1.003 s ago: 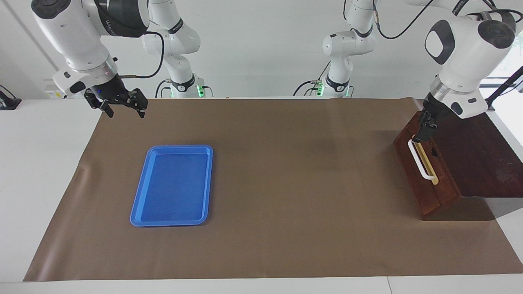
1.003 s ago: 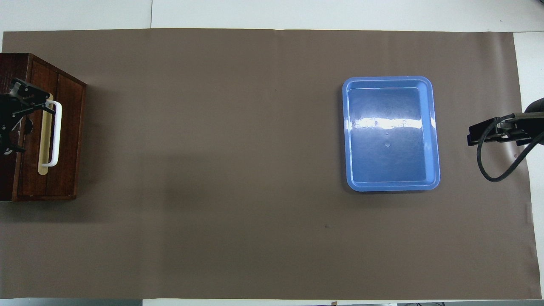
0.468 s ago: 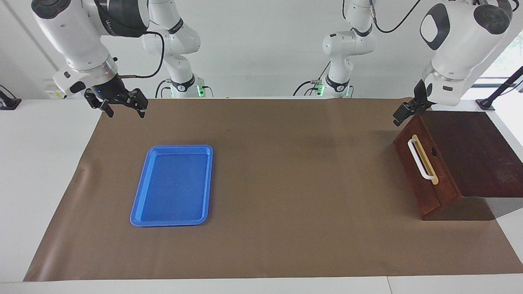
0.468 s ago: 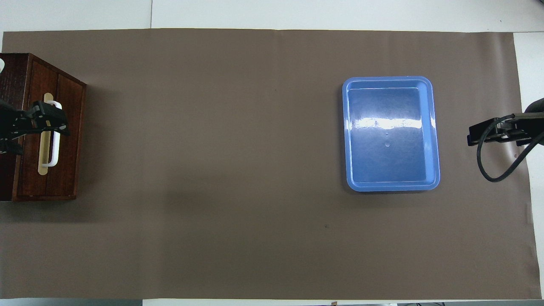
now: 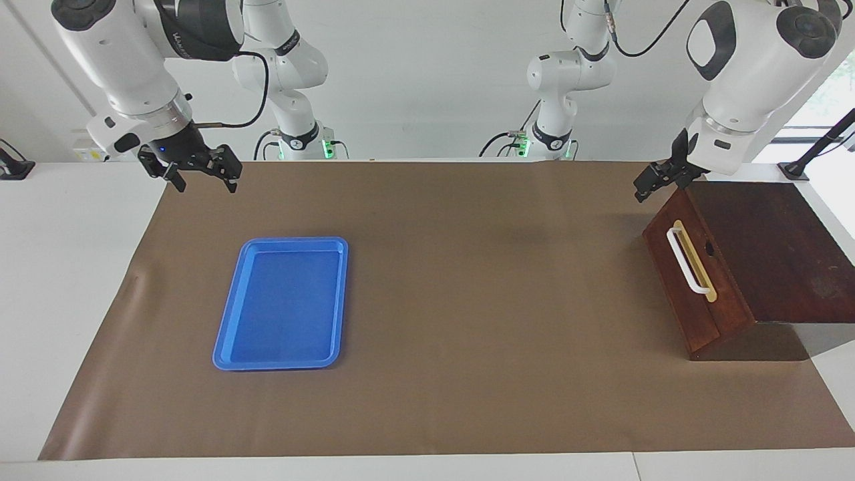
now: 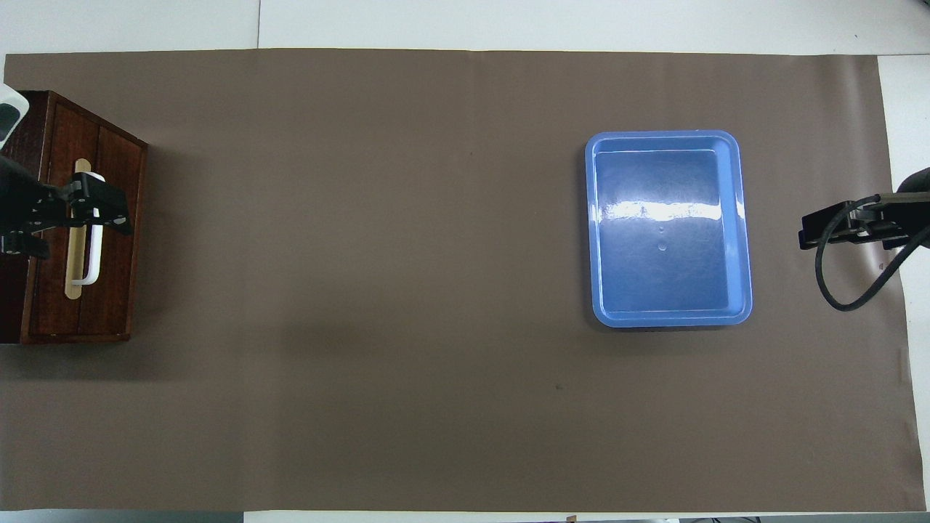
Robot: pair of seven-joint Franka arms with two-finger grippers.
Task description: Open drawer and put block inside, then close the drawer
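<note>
The drawer (image 5: 674, 280) is shut in its dark wooden box (image 5: 775, 247) at the left arm's end of the table, and its white bar handle (image 5: 687, 264) is free. In the overhead view the drawer front (image 6: 116, 290) and handle (image 6: 89, 265) also show. My left gripper (image 5: 649, 184) is up in the air beside the box's upper corner that is nearest the robots; from above my left gripper (image 6: 102, 211) covers the handle. My right gripper (image 5: 204, 180) is open and empty, waiting above the middle of the mat's edge at the right arm's end. The yellow block is out of view.
An empty blue tray (image 5: 280, 304) lies on the brown mat (image 5: 481, 300) toward the right arm's end; it also shows in the overhead view (image 6: 668, 232). The right arm's cable (image 6: 835, 290) hangs beside the tray.
My left gripper has lifted off the drawer's handle and drawn away from the drawer front, up and toward the table's middle. The drawer stays shut. The right arm has not moved.
</note>
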